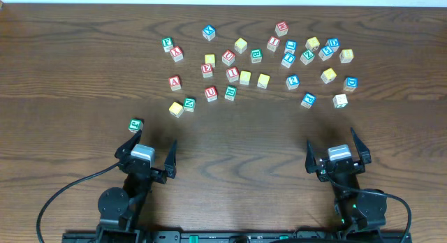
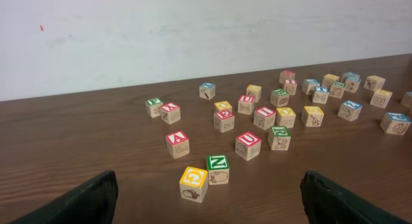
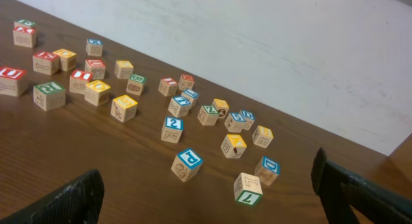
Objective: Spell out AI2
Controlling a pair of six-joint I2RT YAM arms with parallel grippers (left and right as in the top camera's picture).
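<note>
Plainly, nothing is gathered or stacked: the cubes lie loose on the desk (image 1: 70, 96), spread across its far half. The red A (image 1: 174, 82) sits at the left of the spread, apart from its neighbours, and shows clearly in the left wrist view (image 2: 177, 145). The red I (image 1: 232, 74) is near the middle, just beside a yellow cube (image 1: 245, 77), with the red U (image 1: 211, 93) nearer the arms. The blue 2 (image 3: 172, 129) lies right of centre; from overhead its face is too small to read, but by position it is probably this one (image 1: 292, 81). The three are well apart from one another.

Both arms are drawn back at the near edge, raised above the desk and pointing toward the cubes. The left gripper (image 1: 155, 140) has its fingers (image 2: 84, 201) spread wide with nothing between them; a green cube (image 1: 135, 124) lies just beyond its left fingertip. The right gripper (image 1: 330, 137) is likewise fully spread, fingers (image 3: 64, 201) empty, with bare desk in front of it.
</note>
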